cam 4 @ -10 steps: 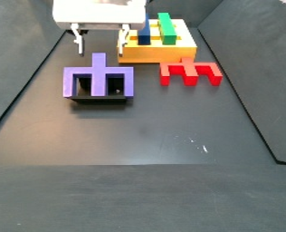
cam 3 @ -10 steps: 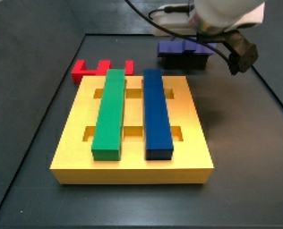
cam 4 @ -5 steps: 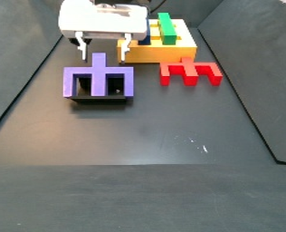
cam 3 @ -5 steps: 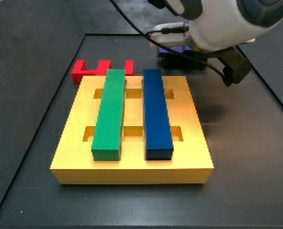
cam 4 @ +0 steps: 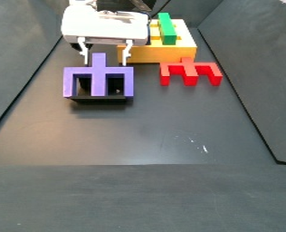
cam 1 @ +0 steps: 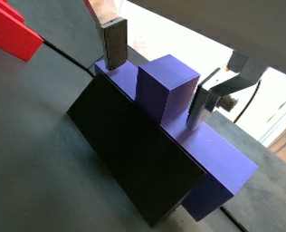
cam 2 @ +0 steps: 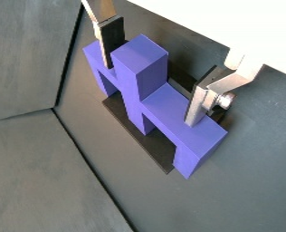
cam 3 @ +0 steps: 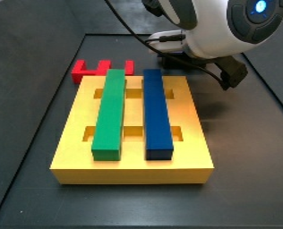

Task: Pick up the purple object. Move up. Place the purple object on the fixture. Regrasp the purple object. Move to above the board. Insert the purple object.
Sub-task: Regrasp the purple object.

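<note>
I see the purple object (cam 4: 99, 82) sitting on the fixture (cam 4: 100, 98), out on the floor well apart from the board (cam 4: 160, 48), near the floor's far left side in a side view. My claw (cam 2: 157, 65) hangs over it with the fingers apart: one finger (cam 1: 115, 41) and the other (cam 1: 206, 95) straddle the raised centre prong in both wrist views, and I cannot see either pad touching it. I judge the block rigid and light, probably smooth plastic (so a shallow pinch could slip or let it twist). The centre prong, with its flat parallel sides, looks the place to take hold, low down near the crossbar. The red block (cam 4: 190, 72) lies beside the board, clear of all this.
</note>
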